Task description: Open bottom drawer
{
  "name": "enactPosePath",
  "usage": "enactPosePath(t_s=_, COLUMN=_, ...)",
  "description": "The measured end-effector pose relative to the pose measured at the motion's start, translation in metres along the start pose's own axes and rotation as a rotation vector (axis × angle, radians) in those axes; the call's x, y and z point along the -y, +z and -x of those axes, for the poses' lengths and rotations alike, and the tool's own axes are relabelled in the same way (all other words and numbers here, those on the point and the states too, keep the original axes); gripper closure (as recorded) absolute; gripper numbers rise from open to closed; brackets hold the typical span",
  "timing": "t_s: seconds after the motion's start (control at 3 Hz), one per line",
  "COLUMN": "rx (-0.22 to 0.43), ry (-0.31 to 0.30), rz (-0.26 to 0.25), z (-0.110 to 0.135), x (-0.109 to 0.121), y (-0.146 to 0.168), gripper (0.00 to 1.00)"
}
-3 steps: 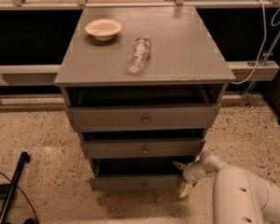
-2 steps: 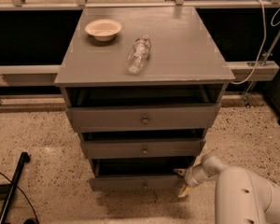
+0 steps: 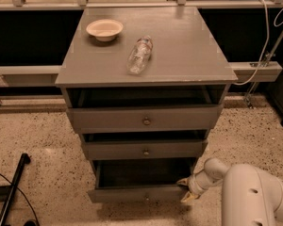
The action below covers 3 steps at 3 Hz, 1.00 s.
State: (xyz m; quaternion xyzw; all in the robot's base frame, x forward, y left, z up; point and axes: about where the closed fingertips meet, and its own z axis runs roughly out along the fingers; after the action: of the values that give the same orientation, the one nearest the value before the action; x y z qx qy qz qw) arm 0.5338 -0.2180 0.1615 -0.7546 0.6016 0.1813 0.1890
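The grey cabinet has three drawer fronts, each with a small round knob. The bottom drawer (image 3: 137, 193) is the lowest and narrowest front, and it stands pulled out so that its dark inside shows. My gripper (image 3: 186, 189) is at the right end of that drawer front, touching it, at the end of the white arm (image 3: 247, 192) that comes in from the lower right. The middle drawer (image 3: 145, 150) and the top drawer (image 3: 145, 119) also stand a little way out.
A cream bowl (image 3: 104, 29) and a clear plastic bottle (image 3: 139, 55) lying on its side are on the cabinet top (image 3: 179, 46). A black pole (image 3: 12, 187) lies on the speckled floor at the left. White cables (image 3: 269, 36) hang at the right.
The bottom drawer has slid further out toward the camera. My gripper has moved forward with its right end.
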Motion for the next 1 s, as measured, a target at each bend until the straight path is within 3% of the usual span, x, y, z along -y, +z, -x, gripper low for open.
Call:
enactPosePath(t_s=0.33, rx=0.026, ry=-0.043, rz=0.016, z=0.015, x=-0.018, y=-0.017, gripper=0.49)
enactPosePath(t_s=0.67, rx=0.035, ry=-0.077, rz=-0.011, z=0.03, x=-0.027, y=-0.042, gripper=0.49)
enactPosePath(t_s=1.0, rx=0.029, ry=-0.129, rz=-0.054, z=0.053, x=-0.022, y=-0.064, gripper=0.41)
